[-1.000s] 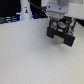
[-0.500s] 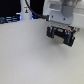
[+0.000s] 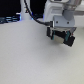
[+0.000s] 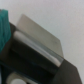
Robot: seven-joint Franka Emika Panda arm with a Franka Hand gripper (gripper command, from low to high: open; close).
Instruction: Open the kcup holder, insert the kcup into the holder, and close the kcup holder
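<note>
In the exterior view my black gripper (image 3: 61, 36) hangs under the white arm at the upper right, just above the white table (image 3: 30, 60). A small green patch (image 3: 65, 35) shows at the fingers. It is the fingers' teal pads, but blur hides whether the fingers hold the kcup. In the wrist view a black body (image 4: 30, 60) with a pale grey bar (image 4: 37, 44) and a grey panel (image 4: 40, 31) fills the frame close up. It looks like the kcup holder. A teal-green shape (image 4: 4, 25) sits at the frame's edge. The holder shows at the fingers in the exterior view.
Dark objects (image 3: 10, 20) stand at the back on the exterior view's left, with a black cable (image 3: 30, 12) curving to the arm. Small white bits (image 4: 15, 80) show beside the black body in the wrist view.
The gripper has come down a little toward the table. Nothing else has visibly moved.
</note>
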